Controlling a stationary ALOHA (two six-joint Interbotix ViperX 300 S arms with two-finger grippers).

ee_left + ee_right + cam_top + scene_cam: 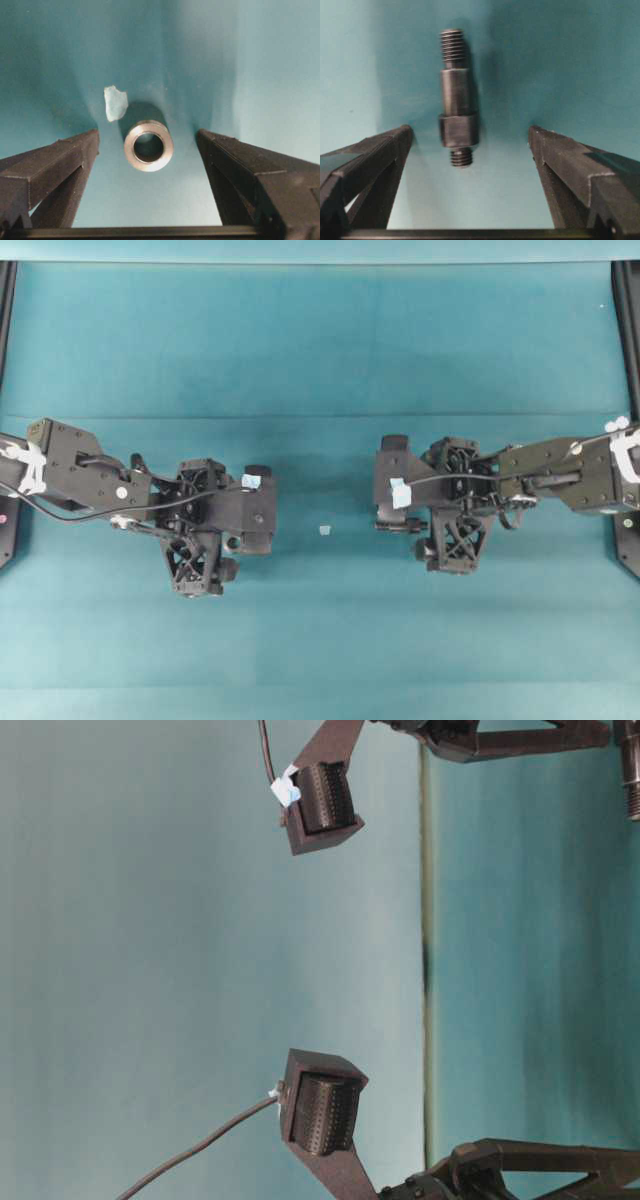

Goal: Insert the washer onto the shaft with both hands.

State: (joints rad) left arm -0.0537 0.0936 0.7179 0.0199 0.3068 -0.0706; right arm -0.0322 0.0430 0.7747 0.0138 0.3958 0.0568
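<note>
The washer (148, 146), a thick grey metal ring, rests flat on the teal surface with its hole facing up. My left gripper (147, 134) hangs over it, open, one black finger (65, 160) on each side and clear of the ring. The shaft (457, 95), dark and stepped with threaded ends, lies flat on the surface. My right gripper (470, 129) is open above its near end, and the fingers (560, 160) stand well apart from it. In the overhead view the left gripper (200, 523) and the right gripper (455, 500) point down and leave both parts in sight.
A pale blue scrap (115, 102) lies just beside the washer. Another scrap (325, 530) lies on the teal mat (320, 360) between the two arms. Black frame rails (630, 330) run along the table's left and right edges.
</note>
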